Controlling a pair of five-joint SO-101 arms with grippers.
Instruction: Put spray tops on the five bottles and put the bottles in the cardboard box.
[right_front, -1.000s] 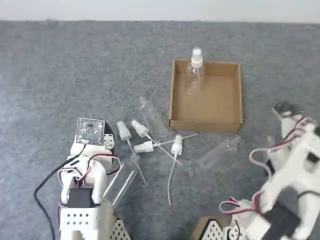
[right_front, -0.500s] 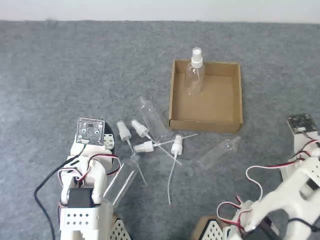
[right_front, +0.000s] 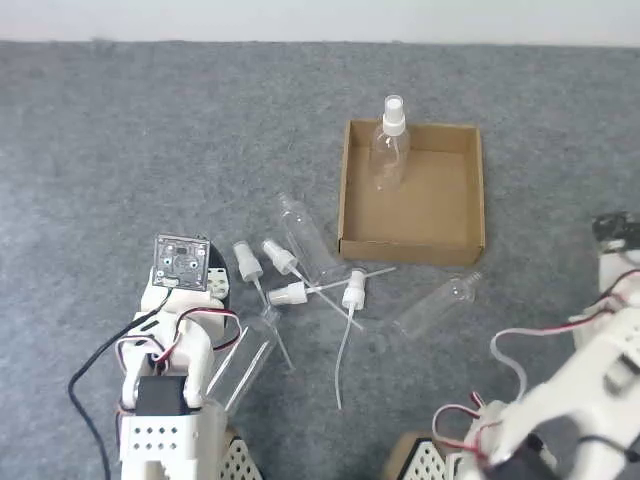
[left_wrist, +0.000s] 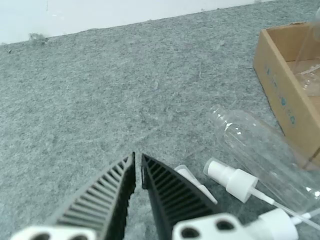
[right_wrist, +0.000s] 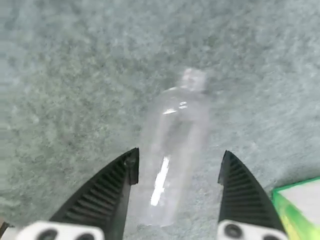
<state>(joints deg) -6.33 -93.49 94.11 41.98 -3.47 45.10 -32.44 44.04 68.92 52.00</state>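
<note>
The cardboard box (right_front: 461, 190) lies at the back right of the grey felt, and one bottle with a white spray top (right_front: 389, 143) is in it. Three clear open bottles lie on the felt: one (right_front: 306, 240) left of the box, one (right_front: 438, 305) in front of it, one (right_front: 243, 363) beside the left arm (right_front: 168, 400). Several loose spray tops (right_front: 288, 293) lie between them. My left gripper (left_wrist: 138, 170) is shut and empty, just short of a spray top (left_wrist: 229, 177) and a bottle (left_wrist: 260, 150). My right gripper (right_wrist: 180, 160) is open, straddling another clear bottle (right_wrist: 172, 150) lying on the felt.
The right arm (right_front: 600, 370) stands at the table's right edge. A green-edged object (right_wrist: 300, 202) lies close to the right gripper's finger. Bare grey felt stretches across the back and left of the table, up to a white wall.
The right arm has swung to the right, its wrist now close to the high view's right edge. The left arm, the bottles and the spray tops have not moved.
</note>
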